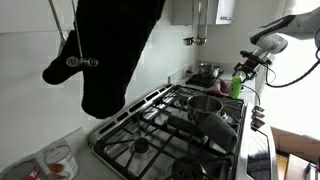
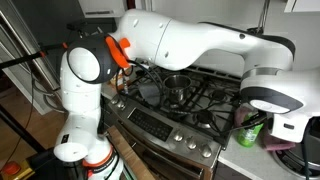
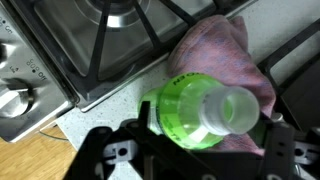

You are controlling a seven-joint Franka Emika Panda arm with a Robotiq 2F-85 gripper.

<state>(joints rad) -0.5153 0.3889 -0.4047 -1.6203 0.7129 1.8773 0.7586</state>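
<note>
My gripper point(image 3: 208, 150) is down over a green plastic bottle point(image 3: 205, 110) with a clear cap, seen from above in the wrist view. The black fingers sit open on both sides of the bottle's body. The bottle stands next to a pink cloth point(image 3: 225, 50) on the counter beside the stove. In both exterior views the gripper point(image 1: 247, 66) point(image 2: 283, 126) is at the end of the stove, with the green bottle point(image 1: 237, 86) point(image 2: 250, 131) at its fingers.
A gas stove with black grates point(image 3: 120, 30) point(image 1: 170, 125) point(image 2: 200, 95) lies next to the bottle, with knobs point(image 3: 15, 100) on its front. A metal pot point(image 1: 205, 105) stands on a burner. A black cloth point(image 1: 115, 50) hangs in the foreground.
</note>
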